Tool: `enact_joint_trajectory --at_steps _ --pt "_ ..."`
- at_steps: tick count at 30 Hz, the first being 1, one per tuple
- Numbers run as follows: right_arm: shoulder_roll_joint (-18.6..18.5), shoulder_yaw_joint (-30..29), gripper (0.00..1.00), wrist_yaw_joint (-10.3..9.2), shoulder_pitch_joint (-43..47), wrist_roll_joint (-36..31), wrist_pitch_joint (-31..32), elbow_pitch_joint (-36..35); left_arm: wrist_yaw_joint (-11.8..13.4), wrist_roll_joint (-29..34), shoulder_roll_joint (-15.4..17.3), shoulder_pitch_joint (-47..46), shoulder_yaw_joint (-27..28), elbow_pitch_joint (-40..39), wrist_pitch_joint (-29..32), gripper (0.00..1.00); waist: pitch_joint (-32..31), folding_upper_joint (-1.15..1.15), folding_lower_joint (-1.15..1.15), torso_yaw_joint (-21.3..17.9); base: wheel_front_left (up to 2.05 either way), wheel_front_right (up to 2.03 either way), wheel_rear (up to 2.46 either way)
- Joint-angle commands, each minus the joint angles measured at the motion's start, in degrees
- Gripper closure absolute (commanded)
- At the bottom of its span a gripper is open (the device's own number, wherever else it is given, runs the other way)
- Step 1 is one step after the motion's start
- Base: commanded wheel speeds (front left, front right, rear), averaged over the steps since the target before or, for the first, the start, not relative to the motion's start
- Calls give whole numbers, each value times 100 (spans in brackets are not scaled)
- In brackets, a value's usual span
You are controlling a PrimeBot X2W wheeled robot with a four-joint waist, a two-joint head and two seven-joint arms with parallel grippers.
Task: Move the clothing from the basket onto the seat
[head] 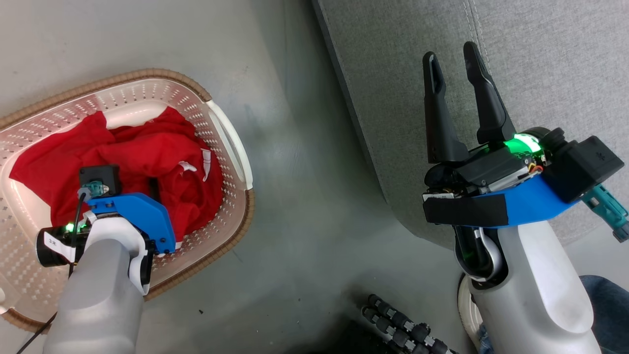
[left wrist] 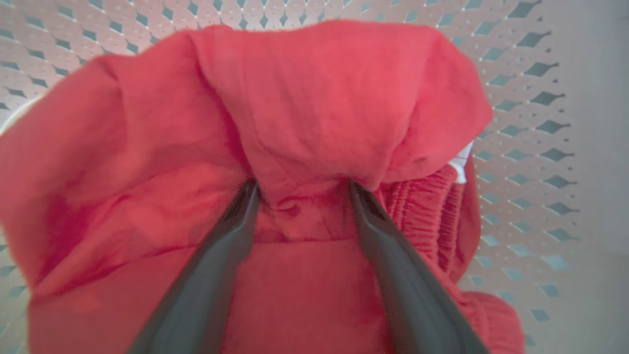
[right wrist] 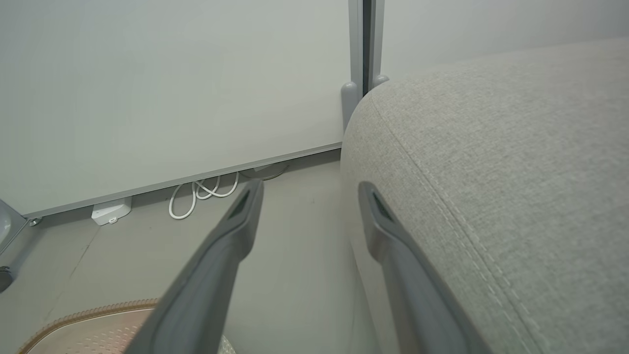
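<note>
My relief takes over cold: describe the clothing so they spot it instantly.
Left of the big grey sofa, an oval cream basket sits on the floor. The clothing is the crumpled heap inside it, the only bright red thing there, with small white trim.

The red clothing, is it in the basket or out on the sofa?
In the basket. The clothing lies crumpled inside its perforated walls, on the floor beside the sofa.
</note>
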Motion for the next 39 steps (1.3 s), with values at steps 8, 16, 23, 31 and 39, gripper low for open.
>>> enact_joint_trajectory --at_steps 8,16,23,31,39 --pt "-4 10 0 -2 -107 86 -27 -13 220 60 99 -221 -75 286 111 100 55 0 0 -24 0 0 0" --pt "-4 -10 0 -1 -121 78 -27 44 94 -38 145 -355 -97 552 -54 100 20 0 0 -9 0 0 0" --pt "-4 -5 0 -2 -125 -56 -26 173 -32 -155 51 -371 -100 851 -185 100 -223 0 0 103 0 0 0" --pt "-8 -229 0 -2 285 -535 -17 633 -405 -209 -289 -111 -304 1201 -302 100 -1383 0 0 567 0 0 0" --pt "-10 -496 0 -2 825 -1124 -16 1079 -877 -499 -542 185 -621 1251 -323 100 -2930 0 0 1194 0 0 0"
